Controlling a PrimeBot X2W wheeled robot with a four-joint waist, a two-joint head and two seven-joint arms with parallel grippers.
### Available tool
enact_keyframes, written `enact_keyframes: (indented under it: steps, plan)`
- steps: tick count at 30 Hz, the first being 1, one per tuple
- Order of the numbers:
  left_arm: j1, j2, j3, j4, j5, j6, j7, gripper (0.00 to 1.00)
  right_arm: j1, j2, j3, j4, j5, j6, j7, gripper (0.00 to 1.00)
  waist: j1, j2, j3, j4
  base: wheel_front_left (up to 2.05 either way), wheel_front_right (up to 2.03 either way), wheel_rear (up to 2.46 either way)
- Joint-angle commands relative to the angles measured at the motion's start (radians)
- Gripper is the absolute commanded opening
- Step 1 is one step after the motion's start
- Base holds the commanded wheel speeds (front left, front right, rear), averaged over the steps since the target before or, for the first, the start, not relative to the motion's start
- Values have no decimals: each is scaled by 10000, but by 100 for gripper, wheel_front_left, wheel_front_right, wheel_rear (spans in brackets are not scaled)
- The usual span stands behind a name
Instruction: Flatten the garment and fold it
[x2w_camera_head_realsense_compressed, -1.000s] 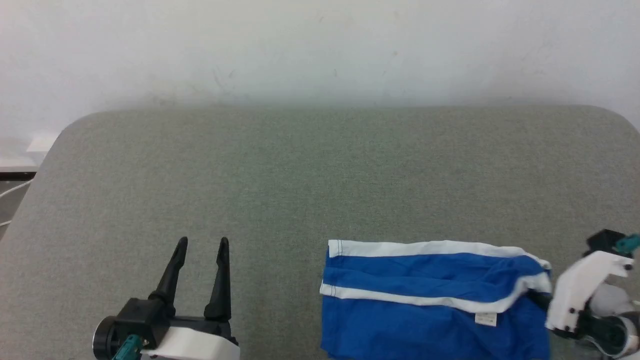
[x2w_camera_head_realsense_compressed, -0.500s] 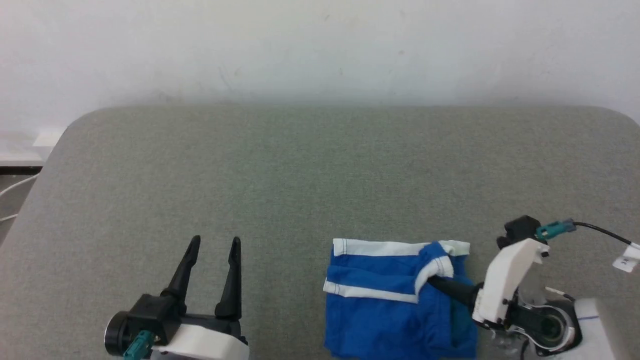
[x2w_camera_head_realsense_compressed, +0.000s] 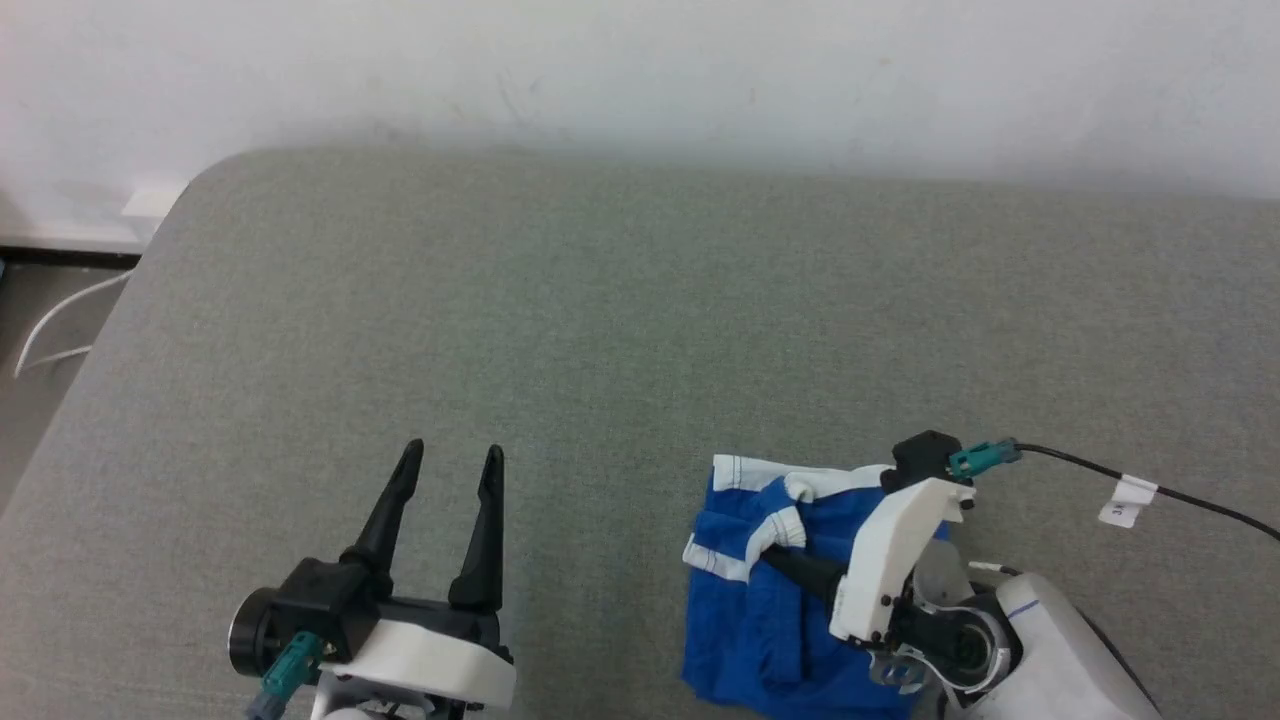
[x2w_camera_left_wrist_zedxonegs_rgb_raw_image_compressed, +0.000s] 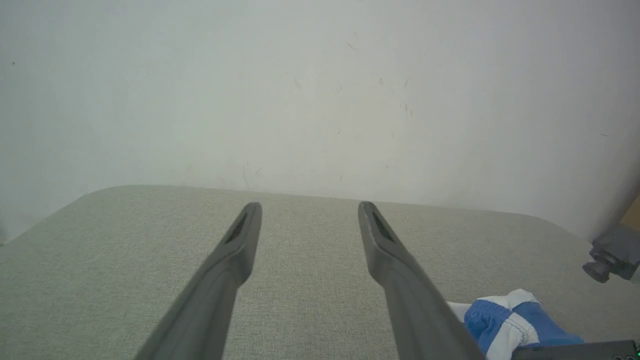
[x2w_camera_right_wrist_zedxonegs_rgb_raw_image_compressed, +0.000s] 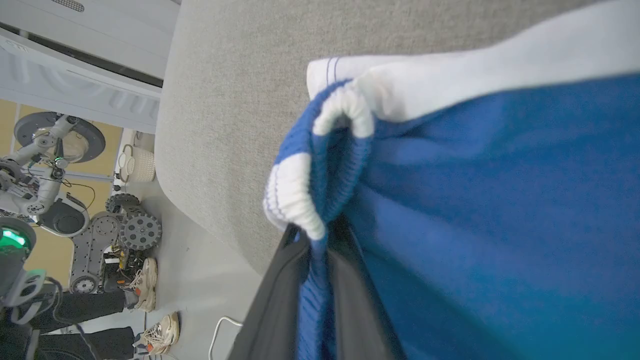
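Garment (x2w_camera_head_realsense_compressed: 745, 630) in right gripper (x2w_camera_head_realsense_compressed: 778, 556), cable (x2w_camera_head_realsense_compressed: 1200, 500) nearby

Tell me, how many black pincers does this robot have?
2. The left pincer, open, at the head view's lower left; the right pincer, shut on the blue shorts, at lower right.

bright blue garment (x2w_camera_head_realsense_compressed: 740, 630), white trim, bunched and partly doubled over, on grey tabletop (x2w_camera_head_realsense_compressed: 600, 300)

Grey padded table (x2w_camera_head_realsense_compressed: 640, 300); white wall (x2w_camera_head_realsense_compressed: 640, 60); sneakered feet (x2w_camera_right_wrist_zedxonegs_rgb_raw_image_compressed: 161, 334)
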Motion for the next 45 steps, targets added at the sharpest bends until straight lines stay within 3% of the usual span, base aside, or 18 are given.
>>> enact_keyframes:
  steps: [1,2,3,12,21,26,32,38,45]
  plan:
    - [-109,-20,-15,32,-30,50,-47,100,-150,24,63,60,62,-7,-78,13,-1,0,112,105,0,0,0]
    - [-116,-21,-23,42,-41,68,-47,100,-230,25,217,232,125,-7,-238,95,-1,0,130,110,0,0,0]
    - [-122,-21,-26,45,-53,88,-47,100,-319,25,362,365,195,-7,-428,100,-1,0,152,106,0,0,0]
    - [-128,-21,24,53,-50,168,-47,100,-1043,25,1922,333,88,-7,-1944,100,-1,0,96,-71,0,0,0]
    - [52,-22,111,71,-31,218,-47,100,-1006,-322,3058,-427,-3102,-7,-4055,100,-1,0,-209,-408,0,0,0]
    - [181,-22,147,40,-49,272,-47,100,-365,-469,1805,-1174,-5173,-7,-6082,100,-1,0,-340,-636,0,0,0]
    - [310,-22,296,45,-93,313,-47,100,1019,-308,-331,-2688,-6876,-7,-7640,100,-1,0,-496,-928,0,0,0]
    - [458,-22,411,49,-143,386,-47,100,2556,-100,-2115,-4177,-7363,-7,-7956,100,-1,0,-629,-1193,0,0,0]
    - [519,-22,517,42,-232,428,-47,100,3539,-3,-4190,-4709,-7015,-7,-7172,100,-1,0,-598,-1355,0,0,0]
